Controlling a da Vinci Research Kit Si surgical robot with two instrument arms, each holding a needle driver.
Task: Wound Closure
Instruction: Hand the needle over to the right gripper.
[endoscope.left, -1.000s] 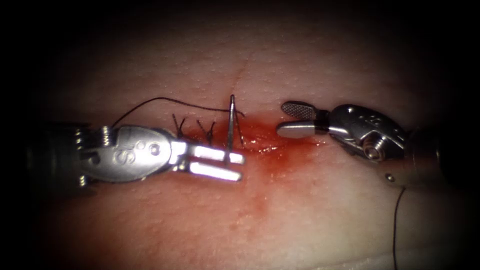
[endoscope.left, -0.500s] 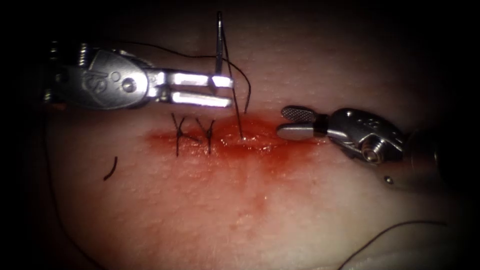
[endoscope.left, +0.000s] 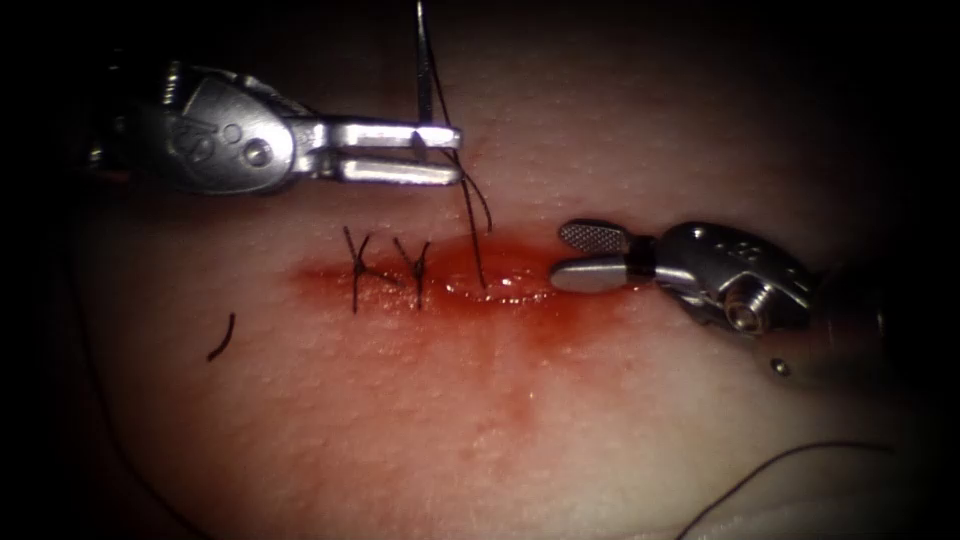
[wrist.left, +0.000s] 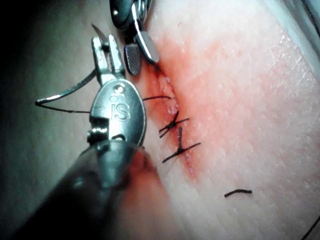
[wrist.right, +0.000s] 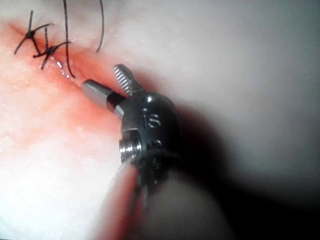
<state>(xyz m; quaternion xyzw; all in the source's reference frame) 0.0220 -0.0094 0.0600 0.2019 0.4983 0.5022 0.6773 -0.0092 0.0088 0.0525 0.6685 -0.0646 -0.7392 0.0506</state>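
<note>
Lifted higher toward upper left, left tool (endoscope.left: 440, 155) clamped on needle (endoscope.left: 421, 60) mid-curve, clear of tissue (endoscope.left: 600, 420). Thread (endoscope.left: 472, 225) trailing down into cut (endoscope.left: 490, 285), right of two stitches (endoscope.left: 388, 268). Right tool (endoscope.left: 585, 255) gaping, empty, at cut's right end; open room below.

Left tool (endoscope.left: 452, 152) w/ needle (endoscope.left: 424, 70) behind cut (endoscope.left: 470, 285), right tool (endoscope.left: 580, 255) at cut's right end

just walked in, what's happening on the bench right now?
The left tool has its jaws shut on the needle, held clear of the tissue above the cut. Thread runs from the needle down into the cut, beside two finished stitches. The right tool waits open and empty at the cut's right end.
</note>
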